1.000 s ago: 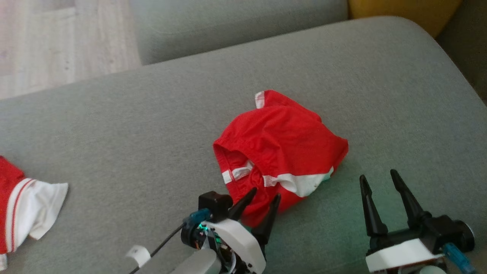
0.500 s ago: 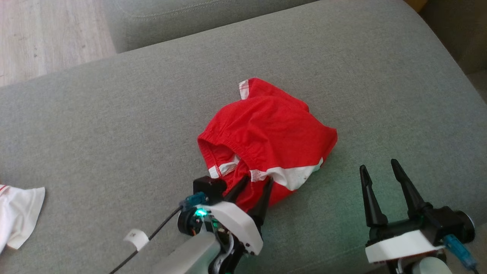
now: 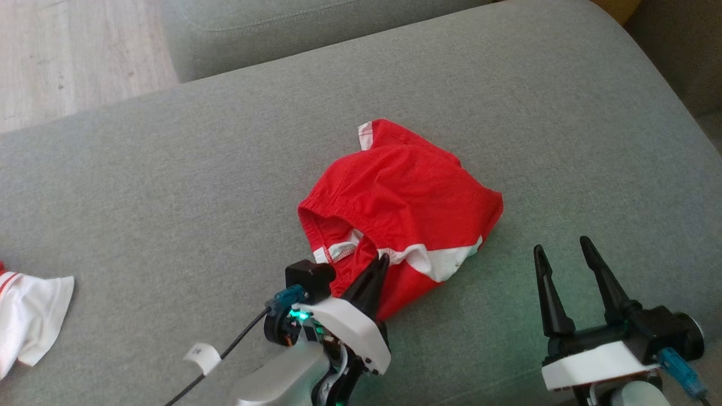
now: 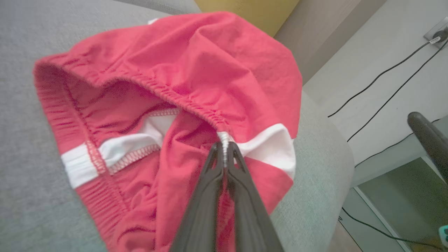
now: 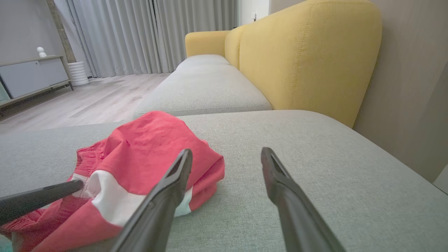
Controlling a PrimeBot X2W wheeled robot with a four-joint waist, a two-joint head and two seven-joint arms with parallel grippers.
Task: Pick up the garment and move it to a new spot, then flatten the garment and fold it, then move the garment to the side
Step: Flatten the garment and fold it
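The garment (image 3: 403,197) is a pair of red shorts with white side panels, lying crumpled in the middle of the grey sofa cushion (image 3: 169,186). My left gripper (image 3: 382,259) is shut on the garment's waistband edge, where red meets white; in the left wrist view the garment (image 4: 196,70) has its elastic hem pinched between the closed fingertips of the left gripper (image 4: 224,144). My right gripper (image 3: 559,246) stands open to the right of the garment, just off the cloth. In the right wrist view the right gripper (image 5: 226,154) has the garment (image 5: 147,143) to its left.
A second red-and-white garment (image 3: 28,321) lies at the cushion's left edge. Wooden floor (image 3: 67,51) lies beyond the far left corner. Another grey seat (image 5: 203,84) and a yellow backrest (image 5: 308,56) stand behind. Bare cushion spreads right and left of the shorts.
My left gripper has gone from open to shut, pinching the garment's waistband. The camera has shifted a little; the right gripper has held its place, open.
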